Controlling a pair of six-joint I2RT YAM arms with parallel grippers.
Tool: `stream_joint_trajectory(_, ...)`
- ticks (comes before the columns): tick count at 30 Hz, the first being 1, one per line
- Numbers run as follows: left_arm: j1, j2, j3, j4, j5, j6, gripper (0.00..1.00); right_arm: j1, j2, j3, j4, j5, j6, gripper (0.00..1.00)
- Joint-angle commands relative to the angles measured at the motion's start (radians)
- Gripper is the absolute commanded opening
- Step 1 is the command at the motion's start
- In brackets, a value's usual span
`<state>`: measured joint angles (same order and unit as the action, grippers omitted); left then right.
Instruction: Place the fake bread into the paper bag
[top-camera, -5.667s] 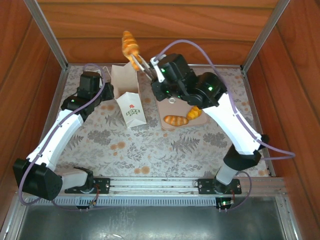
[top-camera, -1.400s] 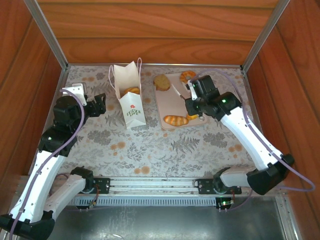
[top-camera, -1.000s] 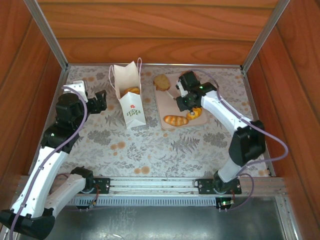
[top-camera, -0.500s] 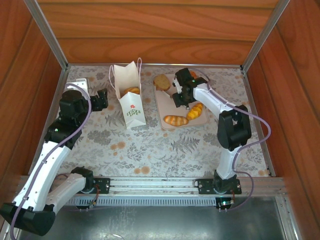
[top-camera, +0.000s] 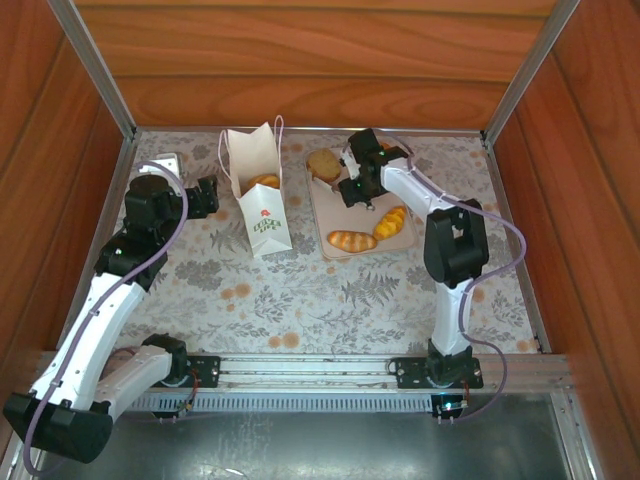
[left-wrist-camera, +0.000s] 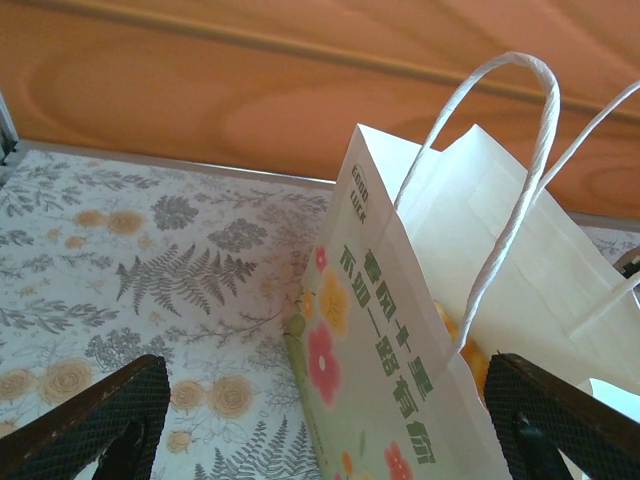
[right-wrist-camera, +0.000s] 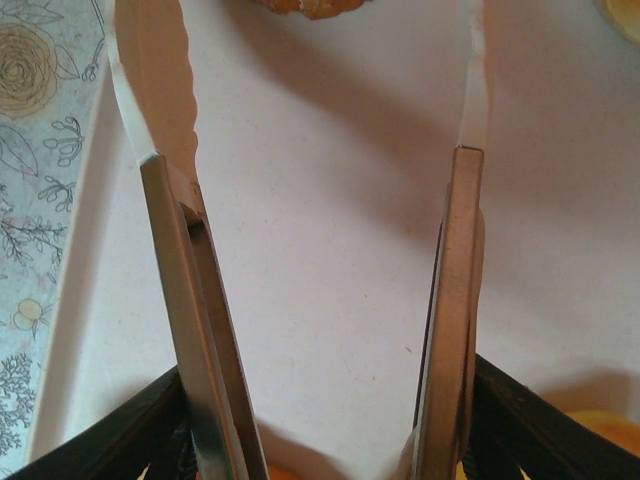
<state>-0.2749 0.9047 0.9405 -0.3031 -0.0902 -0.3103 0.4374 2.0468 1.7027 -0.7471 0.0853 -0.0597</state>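
The white paper bag (top-camera: 262, 215) stands open at the back left, and a golden pastry (top-camera: 264, 181) lies inside it. In the left wrist view the bag's flowered face (left-wrist-camera: 400, 380) and its loop handles sit between my left gripper's (left-wrist-camera: 330, 445) wide-open fingers (left-wrist-camera: 95, 425). From above, my left gripper (top-camera: 207, 193) is just left of the bag. My right gripper (top-camera: 356, 190) hovers low over the tray, shut on metal tongs (right-wrist-camera: 170, 270) whose arms are spread with nothing between them. A round brown slice (top-camera: 322, 165), a braided roll (top-camera: 352, 240) and an orange roll (top-camera: 392, 219) lie on the tray.
The flat beige-pink tray (top-camera: 322, 215) lies right of the bag. Wooden walls and metal rails close in the back and both sides. The floral tablecloth (top-camera: 330, 290) stretches toward the arm bases.
The croissant once held high in the tongs now lies in the bag. The right arm has swung down over the tray. The left gripper has edged away from the bag.
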Motion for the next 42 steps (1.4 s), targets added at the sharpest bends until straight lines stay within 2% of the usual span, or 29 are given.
stream_joint_trajectory(1, 0.008, 0.007, 0.008, 0.037, 0.016, 0.004, 0.86, -0.009, 0.022, 0.045, 0.004, -0.037, -0.021, 0.66)
stream_joint_trajectory(12, 0.015, 0.023, 0.012, 0.043, 0.023, 0.001, 0.86, -0.008, 0.116, 0.154, -0.036, -0.082, -0.028, 0.66)
stream_joint_trajectory(16, 0.017, 0.021, 0.009, 0.043, 0.024, -0.004, 0.86, -0.002, 0.156, 0.201, -0.089, -0.062, -0.044, 0.64)
stream_joint_trajectory(22, 0.019, 0.015, 0.006, 0.043, 0.023, -0.008, 0.86, 0.003, 0.179, 0.220, -0.125, -0.047, -0.051, 0.51)
stream_joint_trajectory(26, 0.020, 0.010, 0.005, 0.044, 0.024, -0.009, 0.86, 0.004, 0.162, 0.215, -0.134, -0.038, -0.046, 0.41)
stream_joint_trajectory(30, 0.022, 0.006, 0.004, 0.043, 0.025, -0.012, 0.86, 0.004, 0.130, 0.197, -0.131, -0.027, -0.040, 0.36)
stream_joint_trajectory(42, 0.021, -0.014, 0.013, 0.033, 0.026, -0.034, 0.87, 0.004, -0.009, 0.062, -0.106, 0.028, -0.012, 0.33)
